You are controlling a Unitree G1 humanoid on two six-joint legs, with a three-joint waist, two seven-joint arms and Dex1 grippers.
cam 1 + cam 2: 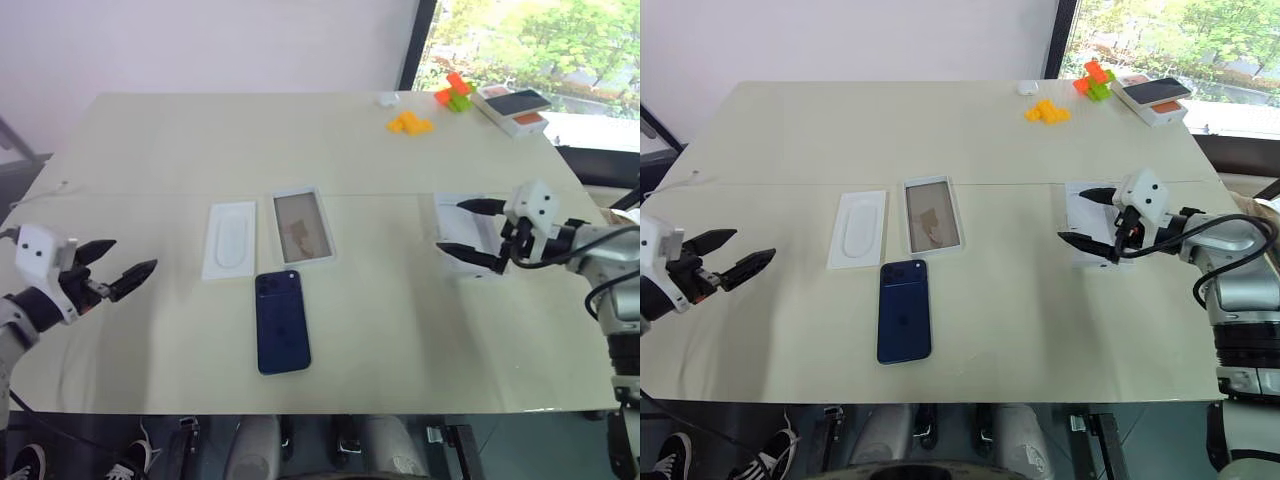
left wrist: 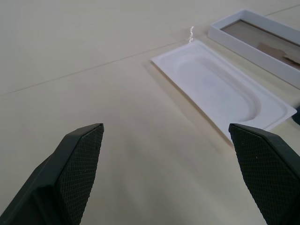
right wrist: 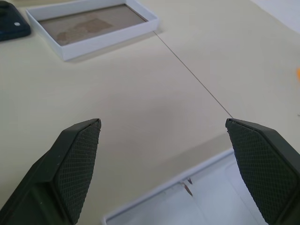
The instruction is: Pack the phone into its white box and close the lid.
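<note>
The dark blue phone [image 1: 283,320] lies flat, back up, near the table's front edge. Just behind it rests the white box [image 1: 303,226], empty, with a brownish bottom; the right wrist view shows it too [image 3: 108,40]. The white lid [image 1: 467,232] lies at the right, white inside facing up. My right gripper [image 1: 450,226] hovers open over the lid's left part, its fingers [image 3: 75,159] spread wide. At the far left my left gripper [image 1: 135,255] hangs open above bare table, pointing toward the middle and well clear of the phone.
A flat white insert [image 1: 231,239] with a rounded recess lies left of the box. At the back right are a white box with an orange-red top [image 1: 515,108], orange and green blocks [image 1: 455,92], orange pieces [image 1: 410,123] and a small white object [image 1: 388,98].
</note>
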